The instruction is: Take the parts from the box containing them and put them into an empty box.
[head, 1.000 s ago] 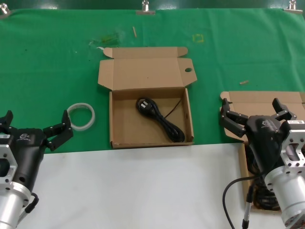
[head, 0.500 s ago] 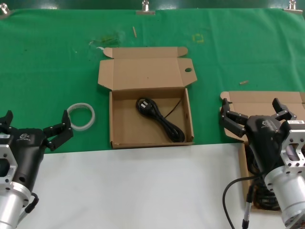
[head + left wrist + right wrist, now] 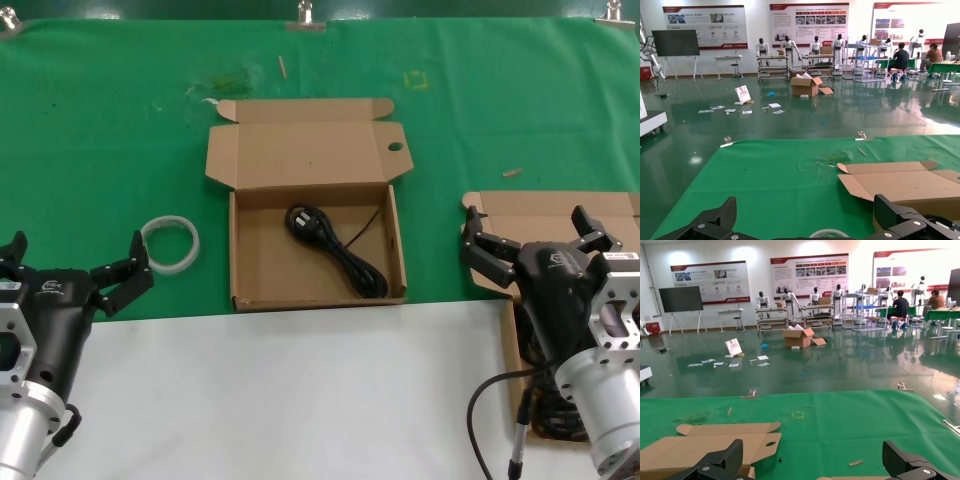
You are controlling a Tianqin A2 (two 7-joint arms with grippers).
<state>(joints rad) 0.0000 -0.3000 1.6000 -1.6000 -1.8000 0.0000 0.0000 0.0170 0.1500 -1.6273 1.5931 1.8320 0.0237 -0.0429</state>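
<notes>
Over source box (image 3: 560, 215) | right gripper (image 3: 532, 238), jaws spread | cords (image 3: 550, 415) beneath

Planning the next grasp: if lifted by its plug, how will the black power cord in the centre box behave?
The power cord is thin and loosely bundled, so it will probably droop and uncoil. Its chunky plug looks rigid, likely the firmest grip. It probably won't roll.

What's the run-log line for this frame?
left claw: open, idle by tape ring | right claw: open, over source box | one power cord in holed-lid box | nothing held
</notes>
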